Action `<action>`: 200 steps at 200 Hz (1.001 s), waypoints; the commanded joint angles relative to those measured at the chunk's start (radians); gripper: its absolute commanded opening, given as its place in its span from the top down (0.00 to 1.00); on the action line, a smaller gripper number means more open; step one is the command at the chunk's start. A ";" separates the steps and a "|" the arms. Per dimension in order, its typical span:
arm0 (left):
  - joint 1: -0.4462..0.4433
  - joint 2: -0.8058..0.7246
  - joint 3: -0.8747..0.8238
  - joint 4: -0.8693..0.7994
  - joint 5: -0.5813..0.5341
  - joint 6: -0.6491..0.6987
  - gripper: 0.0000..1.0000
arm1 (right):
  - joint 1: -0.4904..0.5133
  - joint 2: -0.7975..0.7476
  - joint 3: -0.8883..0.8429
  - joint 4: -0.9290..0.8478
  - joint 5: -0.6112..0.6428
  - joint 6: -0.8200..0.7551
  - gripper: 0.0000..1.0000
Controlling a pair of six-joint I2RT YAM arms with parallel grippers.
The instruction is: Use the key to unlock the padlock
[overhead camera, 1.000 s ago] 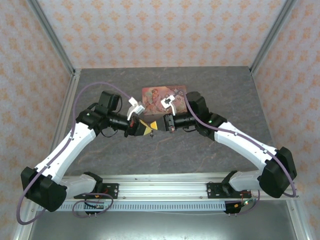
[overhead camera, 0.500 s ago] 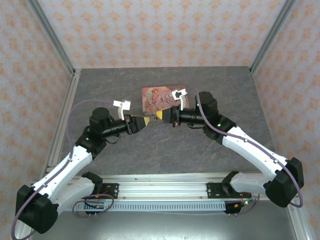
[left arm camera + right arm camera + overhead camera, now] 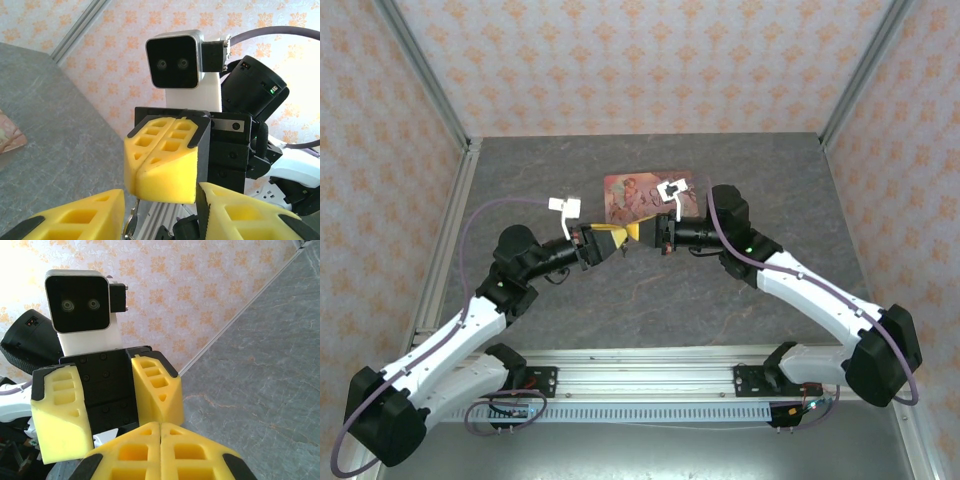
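My two grippers meet tip to tip above the table, just in front of the pink tin (image 3: 645, 195). My right gripper (image 3: 640, 231) (image 3: 160, 427) is shut, its yellow fingers (image 3: 165, 165) pressed together. A small silvery metal piece, apparently the key (image 3: 130, 220), hangs from the seam of those fingers. My left gripper (image 3: 611, 238) (image 3: 161, 200) is open, its fingers (image 3: 62, 410) standing either side of the right gripper's tips without touching them. The padlock is hidden from view.
The pink tin lies flat on the grey table (image 3: 770, 180) behind the grippers; its corner (image 3: 10, 137) shows at the left edge of the left wrist view. Patterned walls and metal posts (image 3: 425, 75) close in the table.
My left gripper has opened and risen a little. Both grippers have shifted slightly toward the tin. The right gripper has stayed shut.
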 commanded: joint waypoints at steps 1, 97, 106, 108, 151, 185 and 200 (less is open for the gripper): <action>-0.010 -0.002 -0.018 0.065 -0.002 -0.012 0.57 | -0.002 -0.023 -0.015 0.078 0.001 0.021 1.00; -0.010 -0.012 -0.033 -0.009 -0.009 0.009 0.55 | -0.002 -0.034 -0.026 0.106 0.020 0.039 1.00; -0.009 -0.011 -0.032 -0.008 -0.006 0.009 0.56 | -0.002 -0.035 -0.029 0.106 0.024 0.038 1.00; -0.008 -0.010 -0.032 -0.009 -0.005 0.009 0.56 | -0.002 -0.036 -0.029 0.106 0.024 0.038 1.00; -0.009 0.002 -0.024 -0.008 0.016 0.009 0.61 | -0.002 -0.037 -0.031 0.109 0.028 0.039 1.00; -0.009 0.016 -0.020 -0.001 0.027 0.010 0.64 | -0.002 -0.035 -0.036 0.115 0.025 0.039 1.00; -0.009 0.021 -0.017 0.000 0.032 0.010 0.67 | -0.002 -0.036 -0.038 0.116 0.025 0.039 1.00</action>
